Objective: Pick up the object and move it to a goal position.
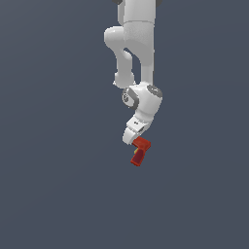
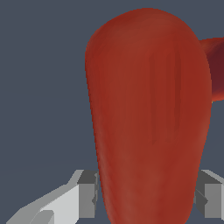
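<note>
Gripper (image 1: pixel 136 139) jaws pinching red drill (image 1: pixel 139 150) body only at one end; hanging handle could twist it loose in transit.

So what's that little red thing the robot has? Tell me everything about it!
It is a small red drill-shaped toy, smooth and plastic-looking, shaped like a pistol. Its brighter red body sits at the top, and a darker red handle angles downward, with a tiny yellow spot where a trigger would be. It sits right at the tip of the white gripper. Up close, its rounded red body fills the space between the two grey fingers, which sit against its sides.
</note>
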Robot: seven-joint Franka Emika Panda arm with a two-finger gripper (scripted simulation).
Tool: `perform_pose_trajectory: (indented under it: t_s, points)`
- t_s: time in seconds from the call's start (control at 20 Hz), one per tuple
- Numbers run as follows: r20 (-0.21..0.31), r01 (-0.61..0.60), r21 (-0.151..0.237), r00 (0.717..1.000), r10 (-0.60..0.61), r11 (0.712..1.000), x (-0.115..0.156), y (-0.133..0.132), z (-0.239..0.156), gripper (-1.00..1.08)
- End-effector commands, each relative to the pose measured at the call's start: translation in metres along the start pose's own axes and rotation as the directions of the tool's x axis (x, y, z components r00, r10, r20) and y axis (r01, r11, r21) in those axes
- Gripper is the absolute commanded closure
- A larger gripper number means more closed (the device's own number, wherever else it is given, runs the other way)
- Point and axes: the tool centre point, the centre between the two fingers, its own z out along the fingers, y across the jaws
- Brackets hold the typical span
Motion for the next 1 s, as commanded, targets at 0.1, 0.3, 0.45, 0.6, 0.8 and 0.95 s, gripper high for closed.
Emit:
perform_pose_trajectory:
  t_s: [0.1,0.3,0.45,0.6,0.8,0.95]
  points:
    - [0.000,0.001,0.000,1.000,-0.001,1.000,0.000,0.000,0.001,1.08]
    - [0.000,0.001,0.000,1.000,-0.001,1.000,0.000,0.000,0.001,1.08]
    - [-0.001,0.000,-0.001,1.000,0.000,1.000,0.000,0.001,0.000,1.08]
    - [-0.001,0.000,-0.001,1.000,0.000,1.000,0.000,0.003,-0.004,1.08]
    - [0.000,0.001,-0.001,1.000,-0.001,1.000,-0.002,0.009,-0.015,1.08]
    - [0.000,0.001,-0.001,1.000,-0.001,1.000,-0.004,0.017,-0.028,1.08]
